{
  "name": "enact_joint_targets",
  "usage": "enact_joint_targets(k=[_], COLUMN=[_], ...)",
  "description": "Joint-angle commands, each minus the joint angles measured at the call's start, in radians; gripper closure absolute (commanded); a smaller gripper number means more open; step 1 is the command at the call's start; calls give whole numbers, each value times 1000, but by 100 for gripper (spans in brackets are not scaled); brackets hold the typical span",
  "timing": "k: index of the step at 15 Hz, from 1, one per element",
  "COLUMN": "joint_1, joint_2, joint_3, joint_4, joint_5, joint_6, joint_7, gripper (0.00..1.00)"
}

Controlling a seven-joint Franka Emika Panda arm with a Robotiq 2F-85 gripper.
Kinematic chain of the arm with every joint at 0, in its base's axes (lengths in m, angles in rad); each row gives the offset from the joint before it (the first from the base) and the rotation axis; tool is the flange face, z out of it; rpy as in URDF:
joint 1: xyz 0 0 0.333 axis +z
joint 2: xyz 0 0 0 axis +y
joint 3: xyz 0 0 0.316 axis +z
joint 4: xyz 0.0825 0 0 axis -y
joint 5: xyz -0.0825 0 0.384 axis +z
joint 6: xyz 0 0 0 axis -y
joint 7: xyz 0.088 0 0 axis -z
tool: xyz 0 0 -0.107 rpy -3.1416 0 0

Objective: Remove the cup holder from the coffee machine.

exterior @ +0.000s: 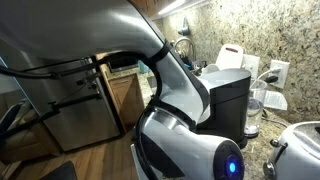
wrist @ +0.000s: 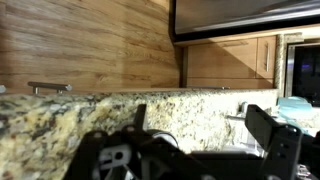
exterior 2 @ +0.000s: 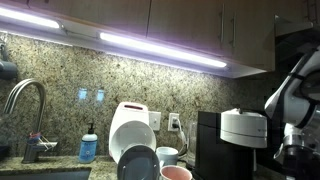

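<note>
In the wrist view the end effector (wrist: 195, 110) is released: its jaws stand wide apart and nothing is between them. Ahead of it we see the granite edge of the counter (wrist: 60, 110) and wooden cabinets (wrist: 90, 45). In an exterior view the machine (exterior 2: 222, 145), with its domed head (exterior 2: 243, 127), stands near the arm (exterior 2: 290, 95), off to the side of the end effector and not in front of it.

We cannot find the holder in any view, because the foot of the machine is cut off or hidden by the arm. We judge that it sits low at the machine's front, under the head, so below the end effector. A small plastic disc should be light, stiff, a little slippery and not fragile. We would take it by the rim, one jaw on each side, and draw it out level.
</note>
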Motion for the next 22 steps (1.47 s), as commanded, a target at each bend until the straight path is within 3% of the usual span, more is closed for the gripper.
enact_joint_targets(k=[1,8,14,19,22], joint_1=[21,82,92,63,42], joint_2=[0,-1,-20,-37,-36], joint_3=[-11,-22,-40,-59,-73], joint_4=[-2,-17,-22,-11,6], joint_5=[89,187,54,-73,-94], joint_6=[38,189,129,42,4], joint_7=[-60,-84,-42,6,21], gripper=[0,0,0,0,0])
